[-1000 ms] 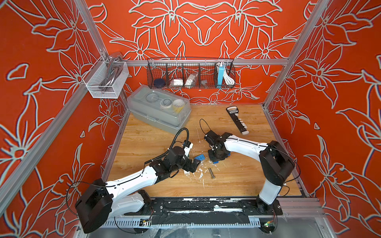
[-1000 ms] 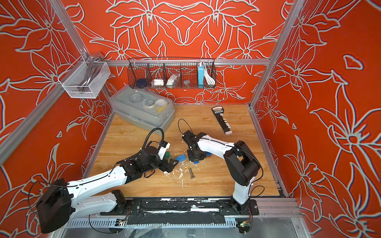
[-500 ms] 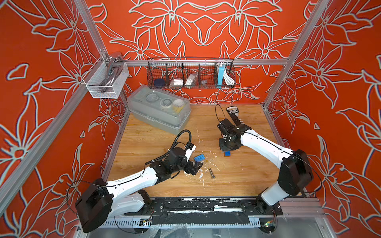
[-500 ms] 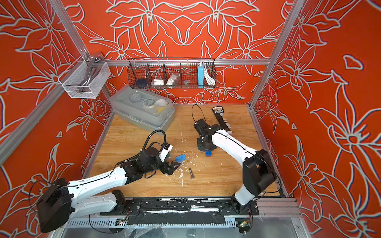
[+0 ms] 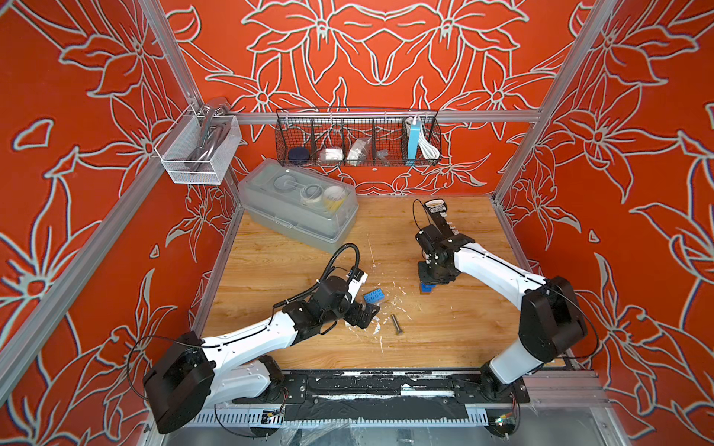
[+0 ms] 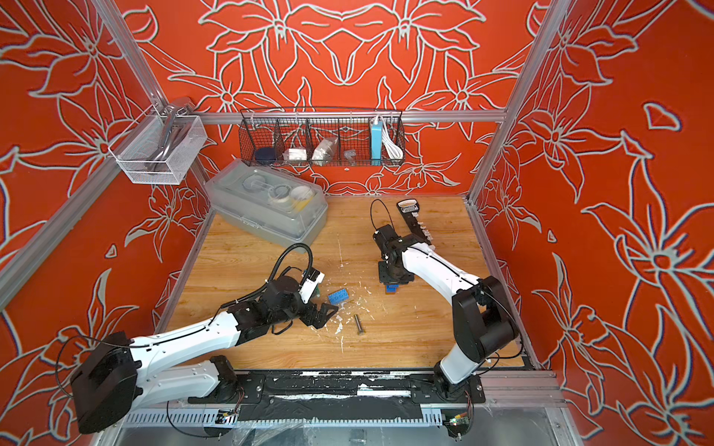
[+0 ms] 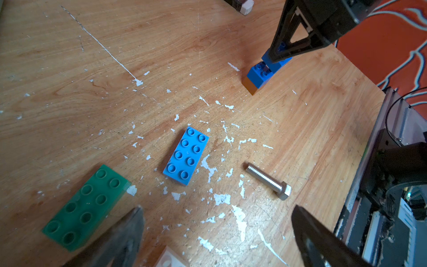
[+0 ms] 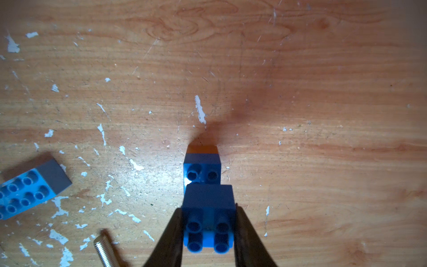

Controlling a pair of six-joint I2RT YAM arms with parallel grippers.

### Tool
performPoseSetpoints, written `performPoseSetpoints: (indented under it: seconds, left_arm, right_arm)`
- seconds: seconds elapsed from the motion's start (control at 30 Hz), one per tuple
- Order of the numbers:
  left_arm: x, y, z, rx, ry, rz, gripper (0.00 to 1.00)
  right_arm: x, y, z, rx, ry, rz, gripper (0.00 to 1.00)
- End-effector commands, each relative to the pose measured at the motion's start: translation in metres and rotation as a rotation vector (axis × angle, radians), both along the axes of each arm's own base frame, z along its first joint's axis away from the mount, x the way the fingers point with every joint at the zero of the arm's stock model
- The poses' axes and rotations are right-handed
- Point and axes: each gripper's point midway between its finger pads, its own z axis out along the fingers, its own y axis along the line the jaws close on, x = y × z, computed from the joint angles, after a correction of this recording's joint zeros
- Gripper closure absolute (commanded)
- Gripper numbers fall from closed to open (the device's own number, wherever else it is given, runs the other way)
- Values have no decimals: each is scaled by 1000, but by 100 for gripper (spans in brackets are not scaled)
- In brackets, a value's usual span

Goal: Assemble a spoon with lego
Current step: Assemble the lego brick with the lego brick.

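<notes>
In both top views, left gripper (image 5: 366, 313) spread wide over the desk (image 5: 444, 340) beside a light blue brick (image 5: 373, 296), left wrist, green brick (image 7: 86, 208) and bolt (image 7: 268, 180) flanking it, right wrist, right gripper (image 8: 209, 227) clamped on a dark blue brick (image 8: 208, 198) offset over a blue-on-brown stack (image 8: 202, 165)

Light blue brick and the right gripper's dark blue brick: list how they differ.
The light blue brick is long with eight studs; the dark blue brick is square with four. The light blue brick lies free on the table; the dark blue brick is clamped by the right gripper. Both are studs-up.
</notes>
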Motion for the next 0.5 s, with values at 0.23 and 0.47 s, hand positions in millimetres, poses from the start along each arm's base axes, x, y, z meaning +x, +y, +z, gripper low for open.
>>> performPoseSetpoints:
  seconds: [0.23, 0.47]
  left_arm:
    - [1, -4, 2, 1, -14, -15, 2]
    - [1, -4, 1, 4, -14, -14, 2]
  right_arm:
    - [-2, 2, -17, 8, 38, 11, 78]
    - [-4, 0, -31, 6, 67, 4, 78]
